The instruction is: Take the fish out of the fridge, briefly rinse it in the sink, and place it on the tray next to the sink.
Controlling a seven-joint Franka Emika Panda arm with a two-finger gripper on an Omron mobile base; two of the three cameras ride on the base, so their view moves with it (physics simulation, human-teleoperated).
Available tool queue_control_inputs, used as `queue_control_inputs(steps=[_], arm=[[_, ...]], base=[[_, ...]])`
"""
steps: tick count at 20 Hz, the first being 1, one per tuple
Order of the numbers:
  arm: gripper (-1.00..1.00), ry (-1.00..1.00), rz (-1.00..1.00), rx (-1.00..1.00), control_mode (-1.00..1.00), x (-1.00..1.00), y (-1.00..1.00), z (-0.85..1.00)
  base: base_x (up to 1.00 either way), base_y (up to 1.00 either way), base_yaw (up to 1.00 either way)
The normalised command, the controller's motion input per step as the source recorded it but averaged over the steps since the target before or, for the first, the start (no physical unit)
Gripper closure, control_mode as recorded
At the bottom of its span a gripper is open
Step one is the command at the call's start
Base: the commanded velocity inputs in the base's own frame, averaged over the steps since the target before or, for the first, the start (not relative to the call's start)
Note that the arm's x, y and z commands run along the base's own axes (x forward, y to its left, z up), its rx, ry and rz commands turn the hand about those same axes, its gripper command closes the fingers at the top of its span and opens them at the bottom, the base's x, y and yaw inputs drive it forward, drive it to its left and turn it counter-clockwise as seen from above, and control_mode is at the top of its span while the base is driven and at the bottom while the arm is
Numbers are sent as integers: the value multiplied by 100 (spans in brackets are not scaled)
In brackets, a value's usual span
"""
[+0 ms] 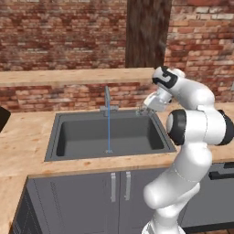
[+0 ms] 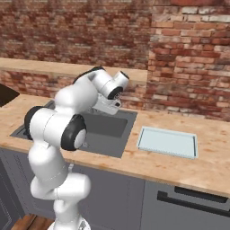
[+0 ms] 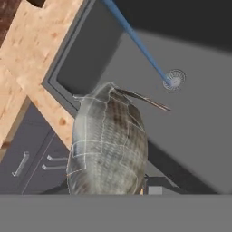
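Left base view: sink [image 1: 68, 137] set in wooden counter [image 1: 23, 141]; thin blue water stream [image 1: 109, 130] falls from tap [image 1: 108, 103] to basin floor. Gripper [image 1: 145, 111] hangs at far right corner of sink, above rim.

Right base view: tray [image 2: 167, 142] lies on counter just right of sink, flat.

Hand view: fish [image 3: 108, 145], grey-brown and scaled, pinched in gripper, held over basin, apart from stream, which strikes drain [image 3: 174, 80].
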Motion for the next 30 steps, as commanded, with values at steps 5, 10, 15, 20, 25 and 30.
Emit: queue_control_inputs(steps=[5, 10, 15, 20, 25, 30], arm=[[100, 7, 18, -1, -100, 5, 76, -56], [100, 0, 19, 0, -100, 1, 58, -31], [100, 0, 15, 0, -100, 22, 53, -17], [100, -2, 5, 0, -100, 22, 23, -1], [100, -2, 0, -1, -100, 21, 1, 0], [100, -1, 0, -4, -100, 33, 0, -1]], base=[[0, 0, 0], [0, 0, 0], [0, 0, 0], [0, 0, 0], [0, 0, 0], [0, 0, 0]])
